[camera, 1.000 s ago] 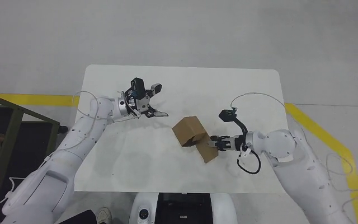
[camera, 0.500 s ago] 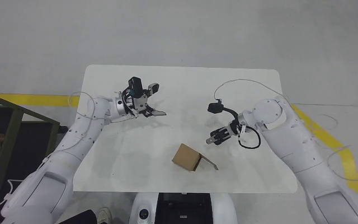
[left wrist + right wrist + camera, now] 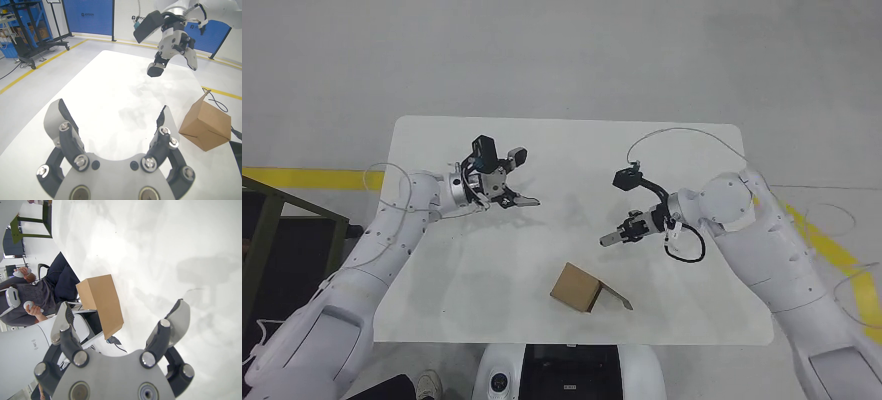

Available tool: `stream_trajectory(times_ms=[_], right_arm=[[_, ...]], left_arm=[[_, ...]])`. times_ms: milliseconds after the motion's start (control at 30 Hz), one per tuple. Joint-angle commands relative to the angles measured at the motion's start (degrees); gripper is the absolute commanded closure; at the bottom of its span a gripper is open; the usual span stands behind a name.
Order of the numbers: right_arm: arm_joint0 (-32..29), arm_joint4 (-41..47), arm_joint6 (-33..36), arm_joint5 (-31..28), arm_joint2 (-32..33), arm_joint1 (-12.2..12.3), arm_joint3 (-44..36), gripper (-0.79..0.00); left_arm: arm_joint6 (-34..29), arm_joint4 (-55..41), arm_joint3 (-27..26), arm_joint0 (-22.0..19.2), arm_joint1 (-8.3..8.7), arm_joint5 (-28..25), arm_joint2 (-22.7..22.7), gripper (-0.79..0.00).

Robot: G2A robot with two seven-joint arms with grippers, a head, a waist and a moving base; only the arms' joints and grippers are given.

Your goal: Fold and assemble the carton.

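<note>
A small brown carton [image 3: 578,286] sits on the white table [image 3: 572,150] close to its front edge, with one flap [image 3: 616,297] sticking out flat to the side. It stands free, touched by neither gripper. My right gripper [image 3: 610,240] hangs open above the table's middle, behind and to the right of the carton [image 3: 102,302]. My left gripper [image 3: 520,200] is open over the left half of the table, well away from the carton [image 3: 206,126]. Nothing lies between the left gripper's [image 3: 112,111] fingers. The left wrist view also shows the right gripper [image 3: 170,64] across the table.
The table's front edge [image 3: 572,344] runs just beyond the carton. A dark green frame [image 3: 272,215] stands off the table's left side. Yellow floor lines [image 3: 802,225] run past both ends of the table.
The right gripper let go of the carton's flap and pulled back and up toward the middle. The carton dropped and now rests nearer the front edge. The left arm has barely moved.
</note>
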Motion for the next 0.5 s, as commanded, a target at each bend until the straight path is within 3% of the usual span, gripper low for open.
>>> stream_trajectory(times_ms=[0,233,467], right_arm=[[-4.06,-0.20,-0.12,0.58,0.85,0.67,-5.05,-0.785],[-11.29,3.93,3.51,1.70,3.61,2.33,-15.98,-0.785],[-16.25,-16.38,-1.18,6.28,4.69,3.92,-26.43,-0.785]], left_arm=[[0.11,-0.05,0.15,-0.13,-0.07,0.00,0.32,-0.785],[0.98,0.19,0.72,-0.11,0.04,0.00,0.62,-0.785],[1.36,0.21,0.42,0.33,0.35,0.00,0.03,-0.785]])
